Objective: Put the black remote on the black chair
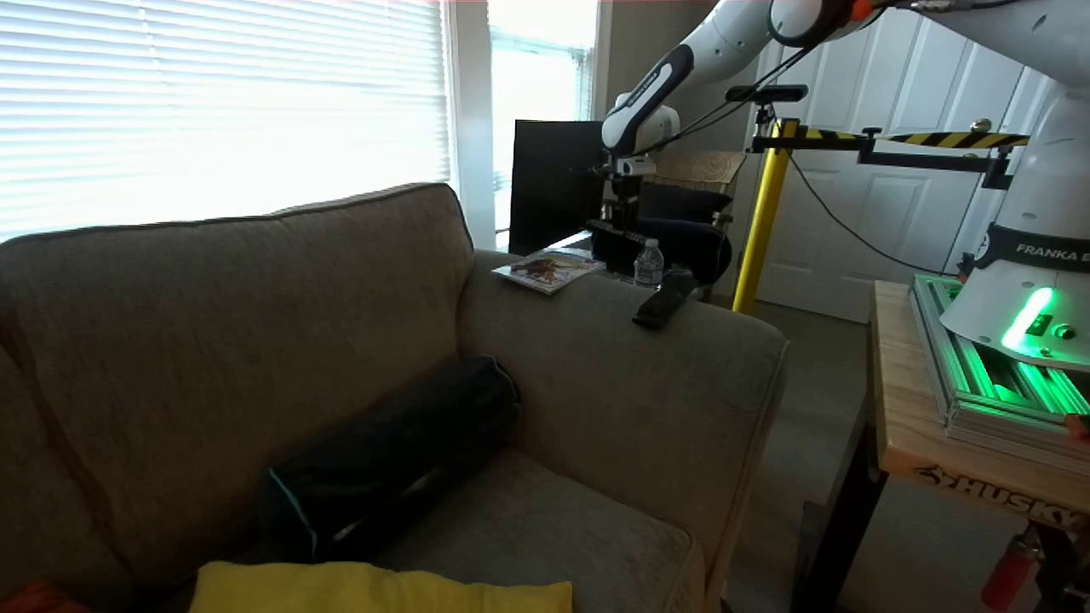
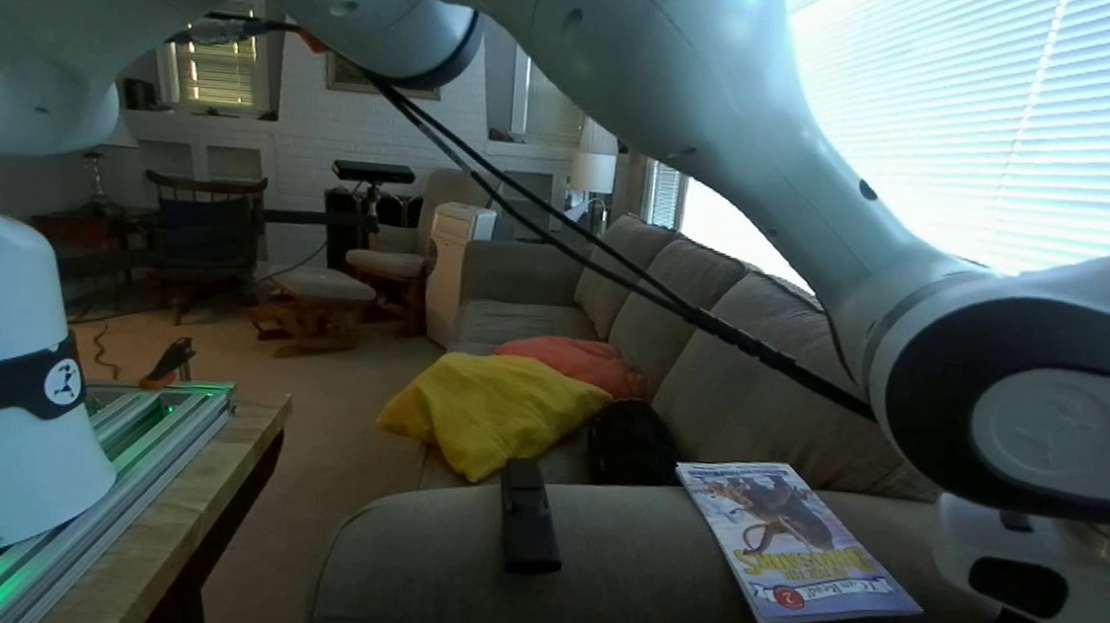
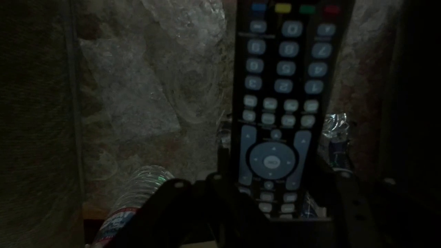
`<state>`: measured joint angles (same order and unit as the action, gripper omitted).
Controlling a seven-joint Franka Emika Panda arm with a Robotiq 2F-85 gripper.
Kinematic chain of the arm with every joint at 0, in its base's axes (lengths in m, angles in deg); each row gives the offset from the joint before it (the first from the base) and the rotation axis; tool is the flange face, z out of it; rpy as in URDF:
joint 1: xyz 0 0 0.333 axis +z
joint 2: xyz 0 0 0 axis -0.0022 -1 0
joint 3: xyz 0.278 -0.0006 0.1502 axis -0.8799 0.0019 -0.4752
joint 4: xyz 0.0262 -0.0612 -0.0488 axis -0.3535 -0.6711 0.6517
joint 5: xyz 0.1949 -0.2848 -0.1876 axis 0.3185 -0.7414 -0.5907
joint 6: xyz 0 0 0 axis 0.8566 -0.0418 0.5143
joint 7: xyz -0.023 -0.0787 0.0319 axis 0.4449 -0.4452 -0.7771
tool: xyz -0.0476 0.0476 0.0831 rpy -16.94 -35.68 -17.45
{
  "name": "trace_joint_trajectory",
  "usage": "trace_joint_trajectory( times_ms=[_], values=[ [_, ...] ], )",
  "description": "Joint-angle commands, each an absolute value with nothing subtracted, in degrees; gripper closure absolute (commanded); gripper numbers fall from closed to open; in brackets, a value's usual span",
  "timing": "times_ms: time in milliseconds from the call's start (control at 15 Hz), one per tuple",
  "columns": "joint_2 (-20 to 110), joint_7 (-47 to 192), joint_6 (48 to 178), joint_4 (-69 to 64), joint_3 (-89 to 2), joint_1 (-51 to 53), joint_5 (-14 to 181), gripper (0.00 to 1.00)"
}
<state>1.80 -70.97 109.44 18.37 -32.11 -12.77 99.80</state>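
Wrist view, dim, left to right: dark fabric (image 3: 34,120) along the edge; ribbed bottle (image 3: 144,182) with a red-and-blue label; crumpled clear plastic (image 3: 127,93); remote (image 3: 275,110), pinched by its sides in the gripper (image 3: 271,162), keypad toward the camera, digits inverted, coloured keys at the upper end; clear object (image 3: 336,127), mostly hidden, just beside the remote. In an exterior view, left to right: bright blinds (image 1: 221,111) above the sofa (image 1: 213,358); yellow cushion (image 1: 383,589) in front of the black bolster (image 1: 392,451) on the seat; book (image 1: 549,271) flat on the armrest (image 1: 613,353); upright black panel (image 1: 558,183) beyond; gripper pointing down past the armrest; capped bottle (image 1: 648,264), upright; second remote (image 1: 667,298) lying on the armrest; chair (image 1: 694,243) with black cushions, behind the gripper, contact with the remote hard to tell; yellow post (image 1: 760,221); robot base (image 1: 1043,247), glowing green, on the wooden bench (image 1: 904,400). In an exterior view, likewise left to right: robot base and bench; yellow cushion beside the red cushion (image 2: 581,361) on the sofa; second remote on the armrest; book to its right, apart, cover upward; gripper at the lower right corner, largely cut off by the frame, grip not discernible from there.
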Motion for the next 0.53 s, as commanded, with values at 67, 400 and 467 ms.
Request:
trace_joint_trajectory(
  times_ms=[67, 400, 467],
  values=[
    [-1.3, -69.1, 110.0, 21.2, -32.8, -13.5, 97.6, 0.72],
    [-2.6, -64.1, 108.1, 21.5, -33.3, -13.4, 96.8, 0.72],
    [-2.9, -64.1, 107.5, 21.7, -33.0, -13.2, 96.8, 0.72]
  ],
)
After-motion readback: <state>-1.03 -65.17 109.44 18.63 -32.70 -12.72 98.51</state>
